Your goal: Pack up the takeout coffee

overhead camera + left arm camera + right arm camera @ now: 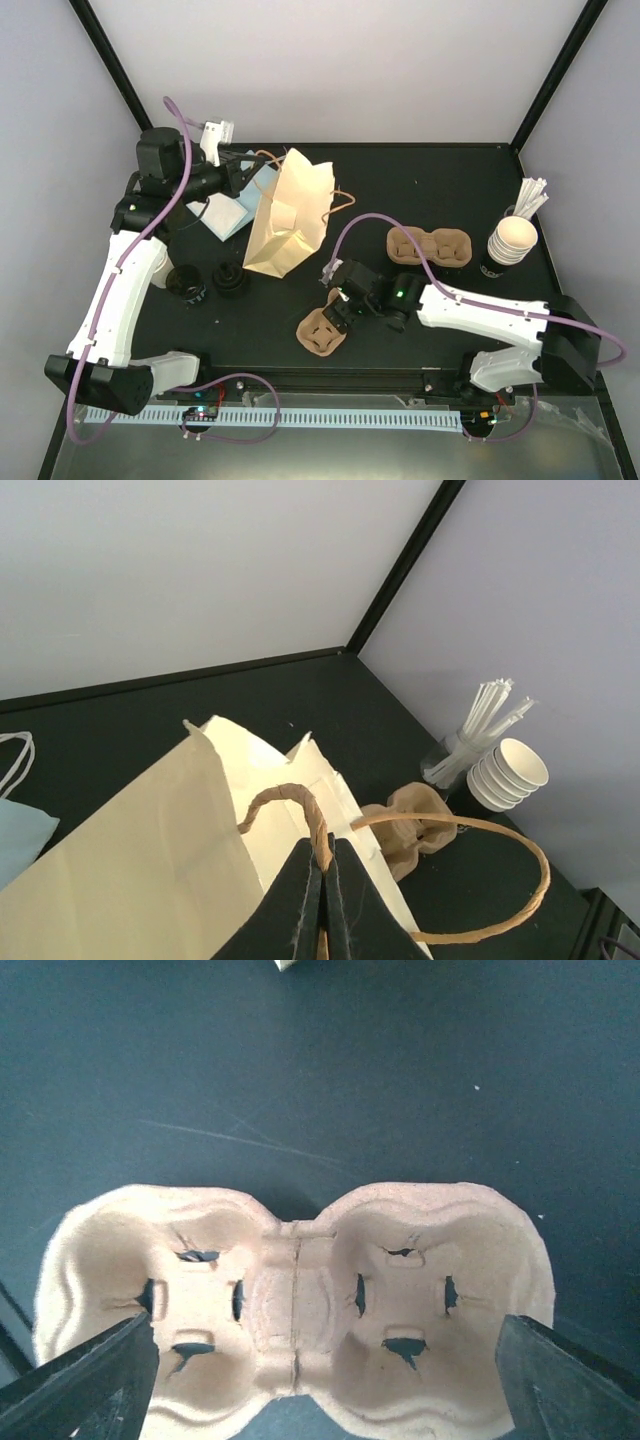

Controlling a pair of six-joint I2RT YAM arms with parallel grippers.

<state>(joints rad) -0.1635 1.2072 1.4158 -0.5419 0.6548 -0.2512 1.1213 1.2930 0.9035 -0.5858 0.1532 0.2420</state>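
Right gripper (320, 1340) hung low, spread wide astride a pulp carrier (295, 1290); left gripper (325, 880), arm outstretched, clenched the paper bag's (150, 860) handle (285, 795). Carriers numbered two; bags, one.

Matte black table (460, 185), plain pale grey walls (340, 70) at the back and both sides, black corner posts (560, 75), soft even light

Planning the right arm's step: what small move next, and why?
Probably lower the right gripper to grip the carrier: its jaws stand open either side of the carrier, which lies flat, both wells empty, seemingly ready to fill.
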